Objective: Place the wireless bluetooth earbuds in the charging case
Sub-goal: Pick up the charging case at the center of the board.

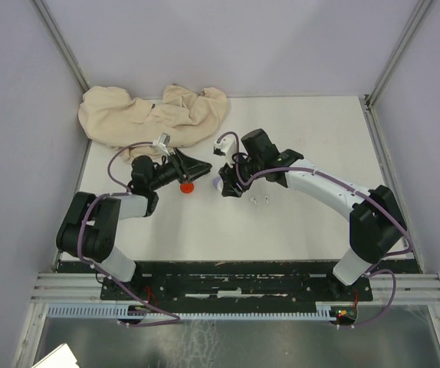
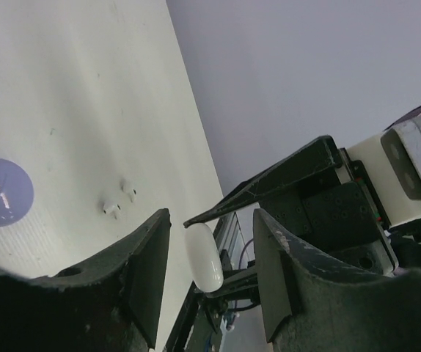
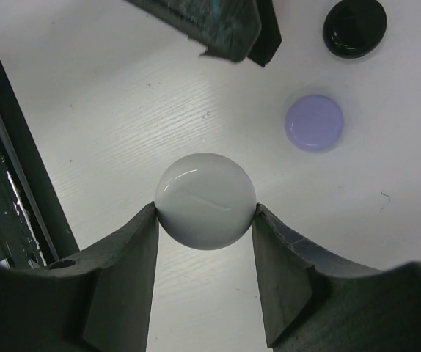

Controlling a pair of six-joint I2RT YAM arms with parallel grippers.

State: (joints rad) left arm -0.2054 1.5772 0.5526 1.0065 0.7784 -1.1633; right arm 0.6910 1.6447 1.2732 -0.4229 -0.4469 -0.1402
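Top view: R gripper (image 1: pixel 228 182) pinches a white case (image 1: pixel 221 187). L gripper (image 1: pixel 195 169) faces it. Two white earbuds (image 1: pixel 260 200) lie loose on the table (image 1: pixel 297 230) close by.
L wrist: fingers (image 2: pixel 148 271) spread, the case between them, not yet gripped.
R wrist: pads (image 3: pixel 141 249) tight on the case, lid apparently shut.
Step looks like presenting the case for opening. Next, L must lift the lid w/o knocking it loose.

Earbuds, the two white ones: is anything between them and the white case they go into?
Nothing lies on the table between the earbuds and the case, gripped in the right claw. But the case looks closed.
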